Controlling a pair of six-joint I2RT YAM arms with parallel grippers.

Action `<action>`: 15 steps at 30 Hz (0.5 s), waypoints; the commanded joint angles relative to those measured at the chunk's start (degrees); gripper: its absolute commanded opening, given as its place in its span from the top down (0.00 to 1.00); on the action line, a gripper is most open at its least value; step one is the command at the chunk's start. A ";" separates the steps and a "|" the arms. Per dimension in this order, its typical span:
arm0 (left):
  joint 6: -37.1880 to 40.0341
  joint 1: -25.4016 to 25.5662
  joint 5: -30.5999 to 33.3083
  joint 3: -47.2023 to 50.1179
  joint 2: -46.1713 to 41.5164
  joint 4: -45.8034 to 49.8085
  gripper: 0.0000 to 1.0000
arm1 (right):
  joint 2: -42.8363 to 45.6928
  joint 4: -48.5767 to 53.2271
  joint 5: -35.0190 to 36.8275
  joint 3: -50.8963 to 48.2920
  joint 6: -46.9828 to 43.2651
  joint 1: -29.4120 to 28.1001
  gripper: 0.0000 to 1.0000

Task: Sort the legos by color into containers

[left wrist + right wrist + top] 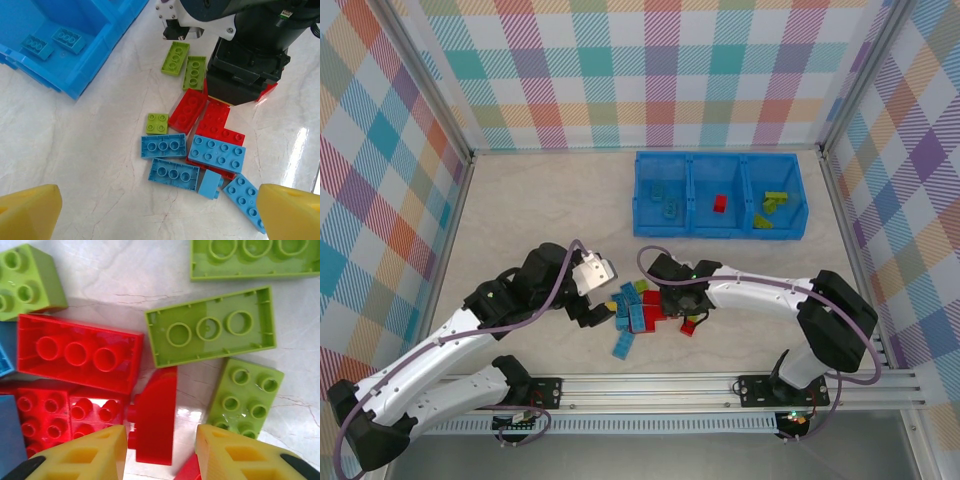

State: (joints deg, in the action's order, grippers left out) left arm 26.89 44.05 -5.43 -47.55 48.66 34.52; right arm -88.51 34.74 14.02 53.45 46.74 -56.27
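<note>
Down at the arms' side of the table [550,200], the loose legos [642,315] lie in one tight heap, well apart from the blue bin [720,228] at the far side; its left compartment [652,172] holds light blue pieces, the middle compartment [718,178] one red piece, the right compartment [778,180] lime ones. The left gripper [157,215] hangs over the near edge of the heap with its yellow fingertips [30,212] spread wide and nothing between them; below it lie several light blue bars [163,146], a lime square [157,123] touching one of them, and red bricks [187,111] partly under another blue bar [217,152]. The right gripper [160,452] sits low over the far part of the heap; in the left wrist view its black body covers the ends of the red bricks (what lies beneath it cannot be told from there), and two lime bars [175,58] lie side by side just beside it. Its own camera shows its yellow fingers [85,455] apart, straddling the end of a red piece [155,415] lying on its edge; one finger is close against it, a gap shows at the other, so nothing is clamped; a studs-up lime block [245,392] lies just beside that other finger, and an upturned red bar [77,352] and an upturned lime bar [212,330] crowd the space just beyond.
</note>
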 commanded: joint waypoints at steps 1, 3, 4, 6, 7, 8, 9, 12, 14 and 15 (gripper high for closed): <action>1.10 -0.12 0.31 0.53 -0.49 0.72 0.00 | -1.08 -1.57 -0.51 1.59 0.46 -0.51 0.59; 1.14 -0.14 0.33 0.69 -0.64 0.68 0.00 | -1.72 -2.04 -0.17 1.22 0.28 -0.56 0.59; 1.13 -0.11 0.27 0.71 -0.79 0.63 0.00 | -2.44 -1.75 0.20 1.23 0.35 -0.51 0.59; 1.06 -0.11 0.25 0.79 -0.91 0.55 0.00 | -3.71 -1.37 0.39 1.23 0.15 -0.51 0.58; 1.12 -0.16 0.25 0.88 -0.92 0.55 0.00 | -4.23 -1.46 0.31 1.13 0.06 -0.52 0.59; 1.06 -0.11 0.24 0.88 -0.92 0.55 0.00 | -4.69 -1.88 0.23 1.02 -0.10 -0.55 0.59; 1.22 -0.11 0.18 0.88 -0.92 0.46 0.00 | -5.05 -2.23 0.29 0.82 -0.16 -0.56 0.59; 1.31 -0.11 0.12 0.96 -0.85 0.55 0.00 | -6.19 -2.31 0.81 1.13 -0.25 -0.51 0.63; 1.44 -0.13 -0.45 1.14 -1.01 0.60 0.00 | -5.85 -2.21 1.22 1.22 -0.25 -0.58 0.71; 1.73 -0.11 -0.82 1.27 -1.11 0.63 0.00 | -5.24 -2.15 1.50 1.22 -0.33 -0.51 0.74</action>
State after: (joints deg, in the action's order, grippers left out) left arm 27.33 44.05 -5.34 -47.09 48.49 34.44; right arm -93.32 32.32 14.33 53.82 46.44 -56.36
